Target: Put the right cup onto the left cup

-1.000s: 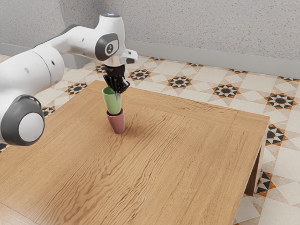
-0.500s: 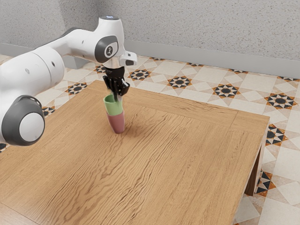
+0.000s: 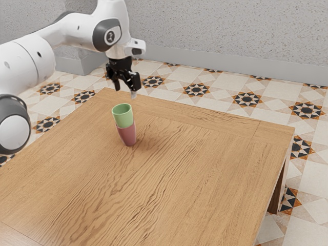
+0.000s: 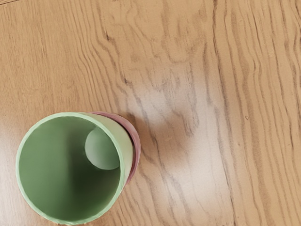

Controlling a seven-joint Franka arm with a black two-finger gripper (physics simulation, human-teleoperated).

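Exterior view: fingers above cups

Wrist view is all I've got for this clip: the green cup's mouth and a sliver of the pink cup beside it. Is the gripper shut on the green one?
Observer: No, the gripper is open, its fingers apart above the green cup.
Operator: What's the pink cup standing on?
Observer: In the exterior view, the pink cup stands on its base on the table, with the green cup's lower part hidden inside it.
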